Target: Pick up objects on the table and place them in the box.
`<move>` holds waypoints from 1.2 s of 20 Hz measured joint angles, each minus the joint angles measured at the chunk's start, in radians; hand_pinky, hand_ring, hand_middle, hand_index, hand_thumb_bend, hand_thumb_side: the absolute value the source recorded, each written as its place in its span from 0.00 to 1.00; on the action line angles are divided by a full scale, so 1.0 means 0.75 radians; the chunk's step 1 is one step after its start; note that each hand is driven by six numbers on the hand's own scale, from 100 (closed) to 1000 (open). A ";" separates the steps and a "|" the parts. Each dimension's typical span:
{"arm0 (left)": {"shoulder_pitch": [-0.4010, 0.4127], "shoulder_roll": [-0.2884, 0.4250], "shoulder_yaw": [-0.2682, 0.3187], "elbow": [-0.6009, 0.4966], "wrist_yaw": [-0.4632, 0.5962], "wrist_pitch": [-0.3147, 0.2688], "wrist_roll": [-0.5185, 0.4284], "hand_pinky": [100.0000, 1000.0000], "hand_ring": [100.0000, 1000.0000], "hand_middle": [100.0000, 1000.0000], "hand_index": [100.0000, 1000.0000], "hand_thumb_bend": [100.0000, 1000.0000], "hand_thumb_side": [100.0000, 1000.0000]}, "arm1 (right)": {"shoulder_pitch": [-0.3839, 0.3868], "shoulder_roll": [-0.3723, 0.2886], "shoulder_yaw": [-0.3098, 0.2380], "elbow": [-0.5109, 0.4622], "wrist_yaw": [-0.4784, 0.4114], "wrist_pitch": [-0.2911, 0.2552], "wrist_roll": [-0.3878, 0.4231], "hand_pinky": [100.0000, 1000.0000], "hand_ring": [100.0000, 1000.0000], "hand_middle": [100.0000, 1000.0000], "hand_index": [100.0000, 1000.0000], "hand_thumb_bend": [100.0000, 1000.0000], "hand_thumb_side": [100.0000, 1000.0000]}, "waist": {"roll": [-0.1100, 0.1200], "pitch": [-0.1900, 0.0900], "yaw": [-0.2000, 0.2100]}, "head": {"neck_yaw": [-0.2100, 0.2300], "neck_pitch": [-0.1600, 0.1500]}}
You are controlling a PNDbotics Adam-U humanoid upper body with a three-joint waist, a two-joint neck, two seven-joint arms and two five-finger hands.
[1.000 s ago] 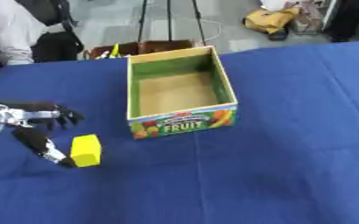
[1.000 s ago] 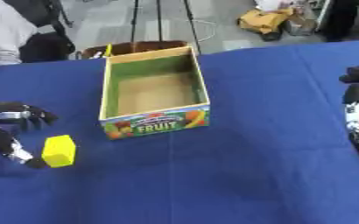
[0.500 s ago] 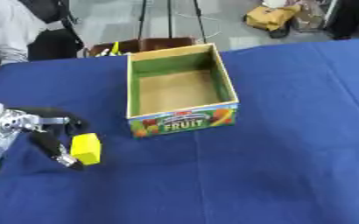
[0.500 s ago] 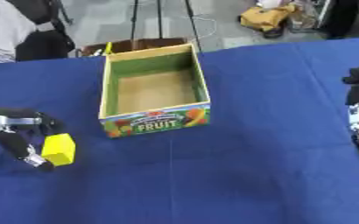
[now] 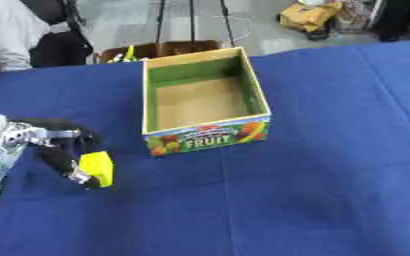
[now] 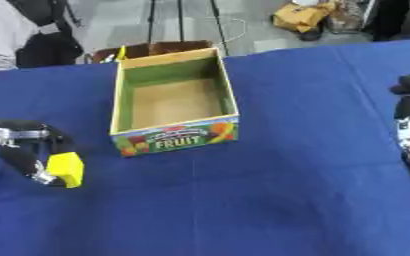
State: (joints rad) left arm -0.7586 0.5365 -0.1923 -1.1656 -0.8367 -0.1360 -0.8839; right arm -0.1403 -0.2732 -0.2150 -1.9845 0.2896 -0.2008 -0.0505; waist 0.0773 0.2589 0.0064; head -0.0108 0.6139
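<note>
Left hand (image 5: 55, 150) closes in around the small yellow block (image 5: 97, 168) on the blue-clothed worktop (image 5: 331, 175), left of the open cardboard fruit box (image 5: 204, 102); its narrow edge contact risks slippage during transfer.

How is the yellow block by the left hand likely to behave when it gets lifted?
The yellow block looks boxy with flat faces, so it probably won't roll. It keeps crisp edges by the left hand, suggesting it's stiff. Its small size suggests it's light.

Lab or studio: tripod legs (image 5: 191, 22), bags (image 5: 309, 14) on floor.
</note>
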 measured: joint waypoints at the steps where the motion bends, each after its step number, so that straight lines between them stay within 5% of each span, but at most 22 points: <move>1: 0.000 0.000 0.000 0.000 -0.013 0.001 0.011 0.60 0.71 0.73 0.89 0.75 0.58 | 0.000 0.000 0.000 0.000 0.000 0.000 0.001 0.80 0.92 0.64 0.79 0.00 0.74 | 0.000 0.000 0.000 | 0.000 0.000; 6: 0.000 -0.006 0.000 0.013 -0.050 0.000 0.051 0.54 0.66 0.68 0.83 0.74 0.59 | 0.000 0.005 0.000 0.000 0.000 -0.001 0.003 0.80 0.93 0.64 0.79 0.00 0.74 | 0.000 0.001 -0.006 | 0.000 0.001; 15: 0.025 -0.010 -0.021 -0.001 -0.122 -0.006 0.170 0.23 0.44 0.49 0.66 0.65 0.55 | 0.000 0.009 -0.001 0.000 0.001 0.002 0.006 0.80 0.93 0.64 0.79 0.00 0.74 | 0.001 0.005 -0.006 | -0.008 0.001; 20: 0.037 -0.010 -0.034 -0.016 -0.164 -0.011 0.230 0.21 0.42 0.48 0.65 0.62 0.55 | 0.000 0.010 -0.001 0.000 0.001 0.003 0.006 0.80 0.93 0.64 0.79 0.00 0.74 | 0.001 0.005 -0.006 | -0.011 0.001; 21: 0.039 -0.009 -0.035 -0.016 -0.170 -0.012 0.238 0.15 0.39 0.44 0.61 0.40 0.61 | 0.000 0.010 -0.001 0.000 0.001 0.003 0.007 0.80 0.93 0.64 0.79 0.00 0.74 | 0.001 0.005 -0.006 | -0.011 0.001; 24: 0.044 -0.009 -0.033 -0.025 -0.185 0.006 0.267 0.12 0.38 0.43 0.58 0.18 0.67 | 0.000 0.010 -0.001 0.000 0.001 0.004 0.008 0.80 0.93 0.64 0.79 0.00 0.74 | 0.000 0.005 -0.004 | -0.014 0.001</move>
State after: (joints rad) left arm -0.7256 0.5294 -0.2170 -1.1847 -0.9756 -0.1314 -0.6834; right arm -0.1404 -0.2658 -0.2157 -1.9845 0.2904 -0.1977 -0.0446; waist 0.0777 0.2627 0.0034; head -0.0215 0.6143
